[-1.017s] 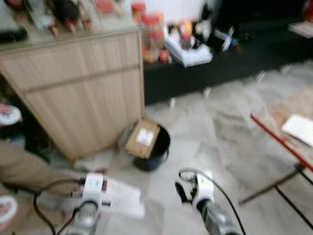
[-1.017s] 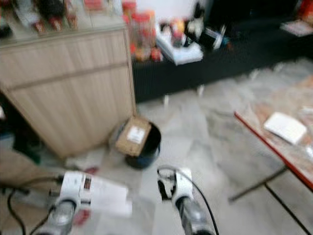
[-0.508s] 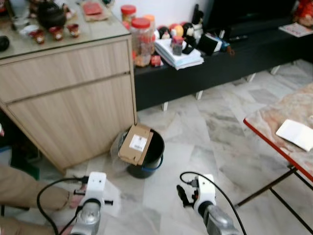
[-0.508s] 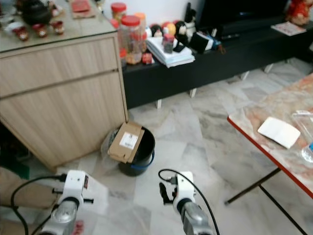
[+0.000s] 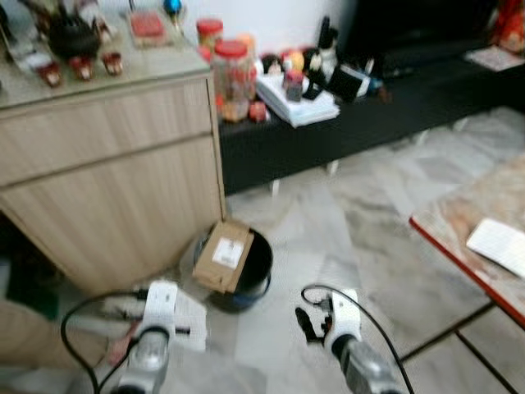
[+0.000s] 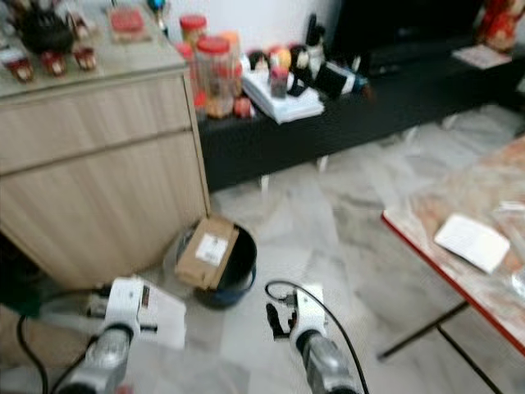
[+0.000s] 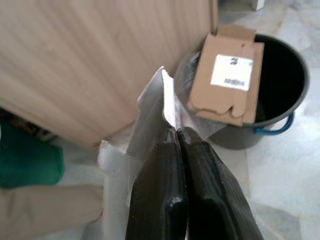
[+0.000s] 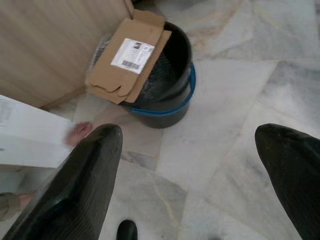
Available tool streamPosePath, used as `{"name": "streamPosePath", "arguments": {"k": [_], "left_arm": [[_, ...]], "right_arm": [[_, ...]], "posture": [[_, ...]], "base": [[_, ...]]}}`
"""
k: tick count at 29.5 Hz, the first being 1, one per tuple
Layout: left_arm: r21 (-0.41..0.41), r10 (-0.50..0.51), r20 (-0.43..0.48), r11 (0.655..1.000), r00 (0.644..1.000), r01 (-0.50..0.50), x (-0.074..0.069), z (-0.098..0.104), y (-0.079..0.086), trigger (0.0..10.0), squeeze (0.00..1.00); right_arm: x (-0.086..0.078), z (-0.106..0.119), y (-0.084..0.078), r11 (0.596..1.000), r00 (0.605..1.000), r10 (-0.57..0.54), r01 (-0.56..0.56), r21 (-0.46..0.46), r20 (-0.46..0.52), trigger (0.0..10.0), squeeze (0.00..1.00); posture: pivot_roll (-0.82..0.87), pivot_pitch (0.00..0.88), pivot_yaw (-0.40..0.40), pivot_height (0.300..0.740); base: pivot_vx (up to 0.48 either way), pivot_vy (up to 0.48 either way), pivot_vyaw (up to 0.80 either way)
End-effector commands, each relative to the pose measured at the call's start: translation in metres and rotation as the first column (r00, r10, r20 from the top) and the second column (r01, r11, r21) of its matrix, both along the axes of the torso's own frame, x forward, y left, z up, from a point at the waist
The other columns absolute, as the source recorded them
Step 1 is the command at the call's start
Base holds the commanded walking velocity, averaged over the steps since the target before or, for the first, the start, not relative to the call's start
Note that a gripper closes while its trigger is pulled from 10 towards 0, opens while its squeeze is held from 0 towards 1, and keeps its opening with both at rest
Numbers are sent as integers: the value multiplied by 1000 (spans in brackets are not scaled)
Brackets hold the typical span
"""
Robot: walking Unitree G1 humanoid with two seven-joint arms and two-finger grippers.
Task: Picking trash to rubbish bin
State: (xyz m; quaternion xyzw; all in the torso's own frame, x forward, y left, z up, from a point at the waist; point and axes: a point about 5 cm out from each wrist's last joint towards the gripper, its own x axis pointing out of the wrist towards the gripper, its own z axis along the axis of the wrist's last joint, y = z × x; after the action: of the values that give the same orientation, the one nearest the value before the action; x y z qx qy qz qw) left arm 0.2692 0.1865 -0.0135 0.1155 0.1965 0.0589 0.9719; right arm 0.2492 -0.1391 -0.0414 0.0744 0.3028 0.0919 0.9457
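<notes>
One white paper sheet (image 7: 150, 107) was pinched in the left gripper (image 7: 176, 131); right gripper (image 8: 187, 165) was spread wide, one cardboard box (image 8: 127, 57) was stuck in one bin (image 8: 170, 95).

The box (image 8: 127, 57) in the bin (image 8: 172, 85) bears a white label (image 8: 132, 52) with a barcode; its print is too small to read.

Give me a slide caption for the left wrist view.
Left gripper pinching a white paper sheet near the black bin holding a brown cardboard box.
</notes>
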Motion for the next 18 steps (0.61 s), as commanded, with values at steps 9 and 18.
{"name": "streamPosePath", "arguments": {"k": [9, 18], "left_arm": [[-13, -4, 134, 1000, 991, 6, 18, 23, -5, 10000, 0], [-7, -6, 250, 1000, 968, 8, 39, 51, -3, 10000, 0]], "right_arm": [[-2, -1, -7, 1000, 1000, -25, 25, -13, -10, 10000, 0], [-2, -1, -5, 1000, 1000, -21, 21, -8, -10, 10000, 0]], "posture": [[33, 105, -39, 740], [32, 107, -37, 740]], "base": [[295, 0, 0], [295, 0, 0]]}}
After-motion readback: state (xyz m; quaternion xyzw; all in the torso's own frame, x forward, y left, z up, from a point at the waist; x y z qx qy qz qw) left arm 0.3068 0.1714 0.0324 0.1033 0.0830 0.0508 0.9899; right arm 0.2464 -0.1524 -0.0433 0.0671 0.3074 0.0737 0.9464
